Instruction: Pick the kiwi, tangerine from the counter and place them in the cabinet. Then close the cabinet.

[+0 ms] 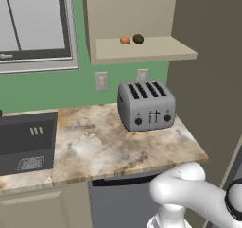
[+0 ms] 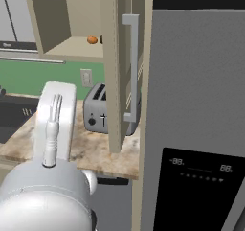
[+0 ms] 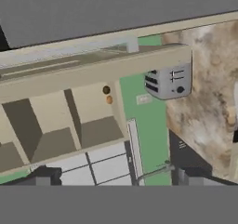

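The end effector (image 3: 111,177) shows as two dark fingertips at the bottom of the hand view, spread wide with nothing between them, looking from well back at the kitchen wall, rolled sideways.

Out from it, at about 12 o'clock in the hand view, the kiwi (image 3: 106,90) and tangerine (image 3: 109,99) sit touching or nearly so on the shelf (image 1: 156,49) of the cabinet (image 1: 123,14). In the left base view the tangerine (image 1: 125,40) lies at 9 o'clock of the kiwi (image 1: 138,39), both toward the back of the shelf. Both fruits appear placed, so the remaining step is likely closing the door (image 2: 114,67).

That door stands open, edge-on in the right base view, its bar handle (image 2: 131,67) facing the fridge (image 2: 196,105) just beside it. Below the shelf, a toaster (image 1: 146,105) stands on the counter (image 1: 94,142).

Risks, as a judgement: the gap between door and fridge looks narrow, so the open fingers could strike the fridge or snag the handle. A push near the hinge might stall the door. A hard swing could jolt the round fruits into rolling off the shelf. A low arm path could knock the toaster.
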